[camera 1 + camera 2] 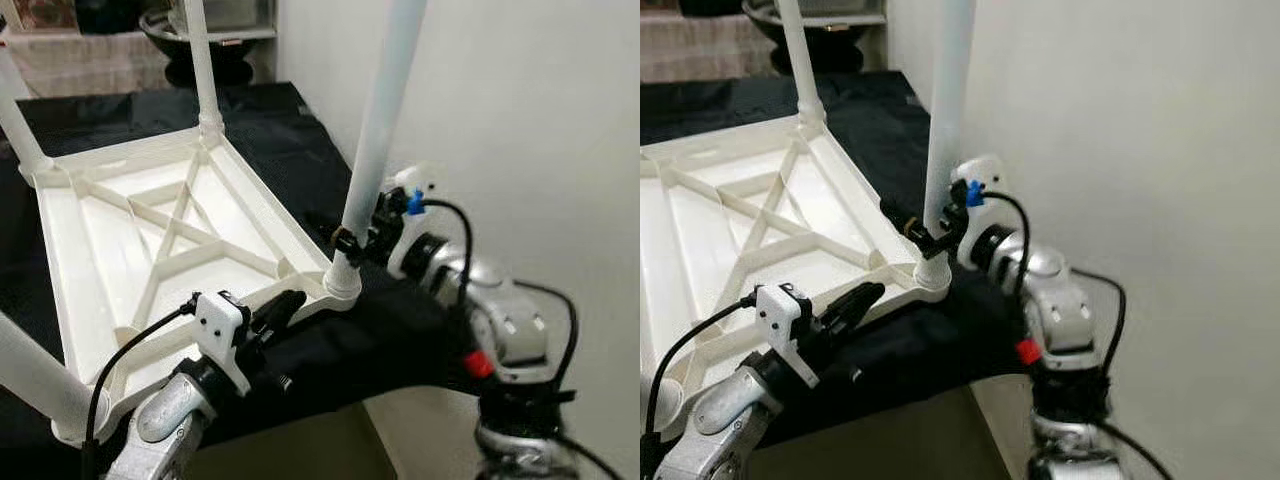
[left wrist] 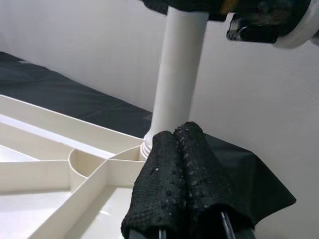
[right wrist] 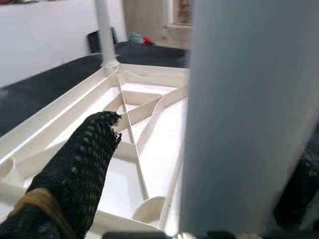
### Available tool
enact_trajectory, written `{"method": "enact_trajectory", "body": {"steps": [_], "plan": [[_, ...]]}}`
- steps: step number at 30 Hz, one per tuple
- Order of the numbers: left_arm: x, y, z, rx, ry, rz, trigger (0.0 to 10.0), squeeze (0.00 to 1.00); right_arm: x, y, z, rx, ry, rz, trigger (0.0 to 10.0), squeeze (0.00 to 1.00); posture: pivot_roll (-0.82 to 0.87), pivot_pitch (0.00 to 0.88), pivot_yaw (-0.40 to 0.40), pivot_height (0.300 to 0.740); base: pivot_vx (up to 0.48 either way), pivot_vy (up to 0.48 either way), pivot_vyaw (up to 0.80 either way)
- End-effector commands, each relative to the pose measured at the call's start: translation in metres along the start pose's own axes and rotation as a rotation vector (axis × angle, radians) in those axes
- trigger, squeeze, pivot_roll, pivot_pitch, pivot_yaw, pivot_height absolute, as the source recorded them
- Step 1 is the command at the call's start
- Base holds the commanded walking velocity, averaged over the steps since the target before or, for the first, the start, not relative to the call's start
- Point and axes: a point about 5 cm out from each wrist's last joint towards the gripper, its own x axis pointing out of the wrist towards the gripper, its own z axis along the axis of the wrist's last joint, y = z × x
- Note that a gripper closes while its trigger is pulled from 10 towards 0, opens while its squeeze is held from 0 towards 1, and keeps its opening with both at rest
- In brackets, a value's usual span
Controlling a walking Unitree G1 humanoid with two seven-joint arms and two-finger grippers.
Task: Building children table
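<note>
At frame centre, an upturned white children's table (image 1: 150,250) lies on a black cloth (image 1: 290,130). The right gripper (image 1: 352,243) is open around the near-right table leg (image 1: 380,130); the left gripper (image 1: 285,305), fingers pressed together, rests at the frame's edge, lower centre.

You have the upturned table top (image 1: 150,250) lying on the cloth (image 1: 270,130), a leg (image 1: 375,140) standing at its near right corner, wall (image 1: 520,130) to the right.

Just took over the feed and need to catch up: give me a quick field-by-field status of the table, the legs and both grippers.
table top: white table top, upside down on black cloth
legs: all four corners fitted, upright
right gripper: right gripper open around near-right leg, low by its socket
left gripper: left gripper shut, resting at table top's near edge
</note>
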Motion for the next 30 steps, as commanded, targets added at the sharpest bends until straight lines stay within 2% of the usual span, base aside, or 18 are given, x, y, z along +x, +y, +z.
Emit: {"method": "enact_trajectory", "body": {"steps": [1,4,5,6,12,13,17,22,25,26,27,28,30], "plan": [[-0.003,-0.003,0.0,-0.006,0.007,-0.008,10.0,0.0,-0.001,-0.005,0.008,-0.041,-0.025,0.117,10.0,1.0,-0.05,0.13,-0.091,0.74,0.0,0.0,0.0],[-0.005,-0.003,0.001,-0.006,0.009,-0.009,10.0,0.0,-0.004,-0.011,0.011,-0.039,-0.005,0.191,10.0,1.0,-0.04,0.14,-0.087,0.74,0.0,0.0,0.0],[-0.006,-0.003,0.002,-0.006,0.011,-0.011,10.0,0.0,-0.006,-0.015,0.013,-0.047,0.025,0.256,10.0,0.78,-0.03,0.148,-0.086,0.74,0.0,0.0,0.0],[-0.007,-0.004,0.003,-0.006,0.014,-0.012,10.0,0.0,-0.006,-0.017,0.016,-0.036,0.031,0.301,10.0,0.0,-0.03,0.151,-0.085,0.74,0.0,0.0,0.0],[-0.009,-0.004,0.004,-0.005,0.019,-0.013,10.0,0.0,-0.005,-0.025,0.026,-0.037,0.005,0.371,10.0,0.0,-0.02,0.157,-0.083,0.74,0.0,0.0,0.0],[-0.01,-0.004,0.004,-0.005,0.021,-0.013,10.0,0.0,-0.006,-0.028,0.031,-0.027,-0.016,0.391,0.0,0.0,-0.02,0.159,-0.081,0.74,0.0,0.0,0.0],[-0.01,-0.004,0.003,-0.007,0.026,-0.013,10.0,0.0,-0.013,-0.032,0.034,-0.029,-0.034,0.44,0.0,0.0,-0.03,0.151,-0.081,0.74,0.0,0.0,0.0],[-0.008,-0.004,0.002,-0.009,0.028,-0.014,10.0,0.0,-0.021,-0.03,0.031,-0.02,-0.035,0.428,0.0,0.0,-0.04,0.147,-0.083,0.74,0.0,0.0,0.0],[-0.007,-0.003,0.001,-0.01,0.027,-0.013,10.0,0.0,-0.027,-0.03,0.024,-0.039,-0.01,0.36,0.0,0.0,-0.05,0.145,-0.085,0.74,0.0,0.0,0.0],[-0.006,-0.003,0.001,-0.011,0.026,-0.012,10.0,0.0,-0.028,-0.026,0.018,-0.012,0.017,0.249,0.0,0.0,-0.07,0.134,-0.103,0.74,0.0,0.0,0.0],[-0.006,-0.003,0.001,-0.011,0.026,-0.012,10.0,0.0,-0.028,-0.026,0.018,-0.012,0.017,0.249,0.0,0.0,-0.07,0.134,-0.103,0.74,0.0,0.0,0.0],[-0.005,-0.003,0.0,-0.012,0.024,-0.011,10.0,0.0,-0.027,-0.022,0.009,0.014,0.051,0.106,0.0,0.0,-0.07,0.131,-0.108,0.74,0.0,0.0,0.0],[-0.005,-0.003,0.0,-0.012,0.024,-0.011,10.0,0.0,-0.027,-0.022,0.009,0.014,0.051,0.106,0.0,0.0,-0.07,0.131,-0.108,0.74,0.0,0.0,0.0]]}}
